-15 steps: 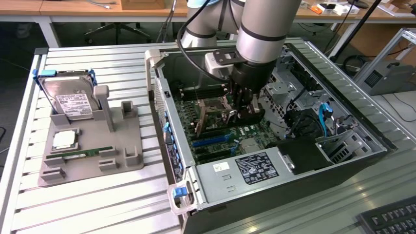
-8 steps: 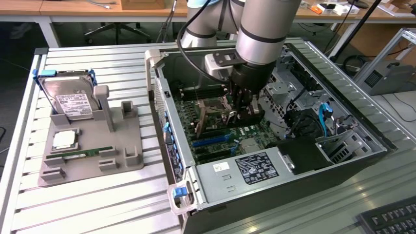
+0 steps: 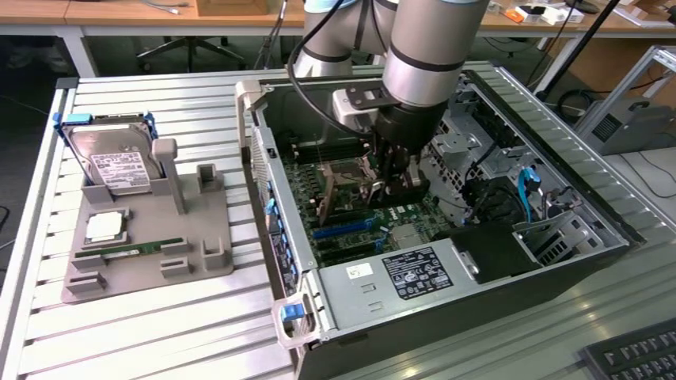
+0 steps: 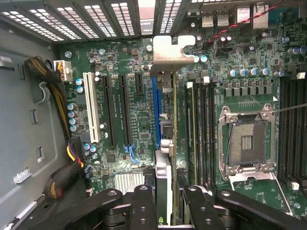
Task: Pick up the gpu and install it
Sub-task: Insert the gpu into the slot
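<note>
Now the install step is judged to be in hand: the gpu [image 4: 164, 158] is seen edge-on in the wrist view, clamped between the fingers of the hand [image 4: 165, 203], with its silver bracket [image 4: 168, 52] reaching toward the rear vents of the case [image 3: 317, 289]. The card is held upright over the motherboard [image 4: 240, 62], right beside the long blue slot [image 4: 156, 112]; whether its edge connector is already touching the slot cannot be told. In the exterior view the hand [image 3: 389, 184] is lowered deep inside the open case, which lies on its side on the desk [image 3: 158, 332]. On the exterior view's left, a grey holder [image 3: 138, 253] carries the hard drive [image 3: 114, 162] and a RAM stick [image 3: 127, 252], well apart from the work. By judgement, the next move calls for the card's edge to be lined up squarely with the slot and the bracket with its rear opening, then an even downward press; a tilted card could bind or miss the slot.
</note>
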`<state>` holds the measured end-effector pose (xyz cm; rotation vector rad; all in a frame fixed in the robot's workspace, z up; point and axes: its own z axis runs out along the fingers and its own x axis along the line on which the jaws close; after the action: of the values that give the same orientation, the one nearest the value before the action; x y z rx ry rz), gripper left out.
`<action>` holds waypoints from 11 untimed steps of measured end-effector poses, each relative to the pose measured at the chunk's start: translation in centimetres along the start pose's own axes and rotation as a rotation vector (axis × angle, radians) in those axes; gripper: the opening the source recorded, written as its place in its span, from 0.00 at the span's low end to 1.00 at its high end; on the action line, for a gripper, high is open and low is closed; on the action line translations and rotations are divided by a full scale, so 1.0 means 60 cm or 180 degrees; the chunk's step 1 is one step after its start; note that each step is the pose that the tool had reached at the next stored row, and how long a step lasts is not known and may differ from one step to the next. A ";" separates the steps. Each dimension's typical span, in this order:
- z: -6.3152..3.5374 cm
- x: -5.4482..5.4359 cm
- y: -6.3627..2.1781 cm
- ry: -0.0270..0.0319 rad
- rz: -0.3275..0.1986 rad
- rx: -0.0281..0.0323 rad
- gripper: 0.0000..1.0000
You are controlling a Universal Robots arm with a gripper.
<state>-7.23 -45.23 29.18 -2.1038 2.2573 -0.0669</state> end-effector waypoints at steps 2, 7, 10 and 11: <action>0.001 0.000 0.000 0.0001 0.0000 0.0000 0.27; 0.003 0.000 0.000 0.0005 0.0000 0.0001 0.27; 0.005 0.000 0.000 0.0007 -0.0001 0.0001 0.27; 0.005 0.000 0.000 0.0007 -0.0001 0.0001 0.27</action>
<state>-7.23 -45.23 28.87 -2.1050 2.2583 -0.0696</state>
